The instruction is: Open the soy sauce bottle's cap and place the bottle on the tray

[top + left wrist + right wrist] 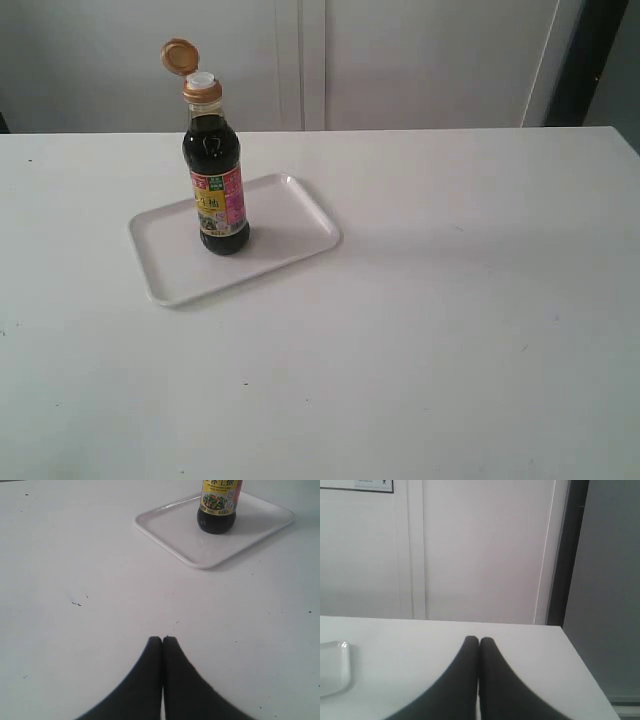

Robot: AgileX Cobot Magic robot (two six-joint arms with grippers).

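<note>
I see the soy sauce bottle (pixel 216 180), cap (pixel 180 56) open, upright on the tray (pixel 290 235), upper left; left hand (pixel 162 639) and right hand (pixel 479 640) both closed, well apart from it.

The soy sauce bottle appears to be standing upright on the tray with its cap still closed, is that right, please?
Not quite: the cap is flipped open, showing the white spout, as the exterior view shows. The soy sauce bottle does stand upright on the tray.

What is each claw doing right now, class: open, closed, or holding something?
Left claw: closed, holding nothing, above the bare table.
Right claw: closed, holding nothing.
</note>
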